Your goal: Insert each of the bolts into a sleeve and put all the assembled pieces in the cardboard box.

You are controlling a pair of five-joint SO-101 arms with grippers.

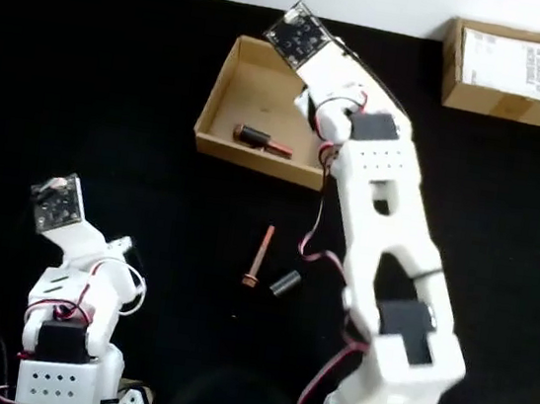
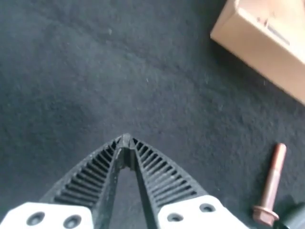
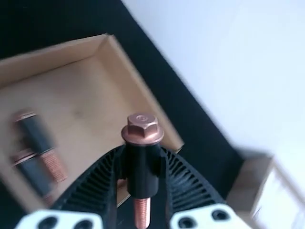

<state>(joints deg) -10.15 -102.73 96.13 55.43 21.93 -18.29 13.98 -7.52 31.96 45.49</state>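
Bolts and sleeves sit in three places around the cardboard box [image 1: 265, 92]. Inside the box, by the wall nearest the arms, you have assembled pieces [image 1: 263, 141] lying flat; your right wrist view shows two of them side by side. Above the box's far right corner, your right end effector [image 3: 141, 155] is clamped on another assembled piece [image 3: 141, 131]. Its copper head stands up out of the black sleeve and its threaded tip pokes out below, with the ribbed fingers [image 3: 95, 181] pressing the sleeve from both sides. The right arm [image 1: 385, 237] stretches across the black surface [image 1: 115, 92] to reach that corner.

On the arms' side of the box, a loose bolt [image 1: 259, 255] lies on the surface. A loose sleeve [image 1: 285, 284] lies just beside its head end, with a small gap between them.

Your left end effector [image 2: 126, 143] is closed on nothing, tips meeting, and hangs over bare surface well apart from the box, on its left and nearer the arms. A second box [image 1: 521, 76] holding white paper sits to the right of the cardboard box, near the surface's far edge.
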